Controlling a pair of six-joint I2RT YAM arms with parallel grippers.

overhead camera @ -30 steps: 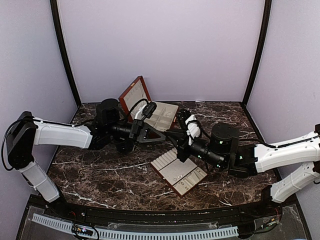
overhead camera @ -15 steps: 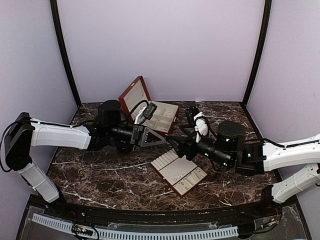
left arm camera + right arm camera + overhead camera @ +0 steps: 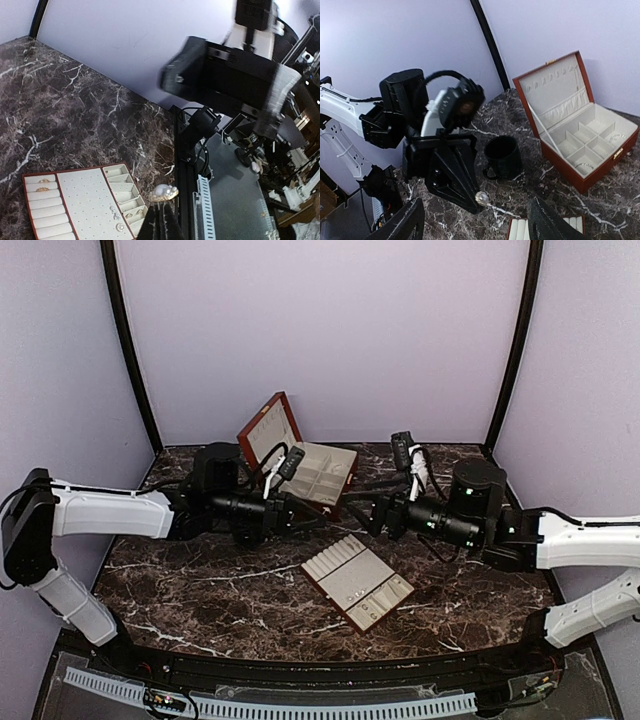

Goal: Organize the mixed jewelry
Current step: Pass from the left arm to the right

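Top external: the left gripper (image 3: 473,198), clamped shut, is pinching one pearl-topped ring (image 3: 481,198) above the middle of the tabletop (image 3: 200,590), near one dark cup (image 3: 502,156). One red-brown box (image 3: 322,476) is standing open by the far edge. One slotted tray (image 3: 358,583), nearer the front edge, is carrying at least two gold rings (image 3: 43,181) and several studs (image 3: 116,214) too small to count. The right gripper (image 3: 365,514) is gaping wide, empty. Best next, likely: closing the right gripper on the band before the left releases it.
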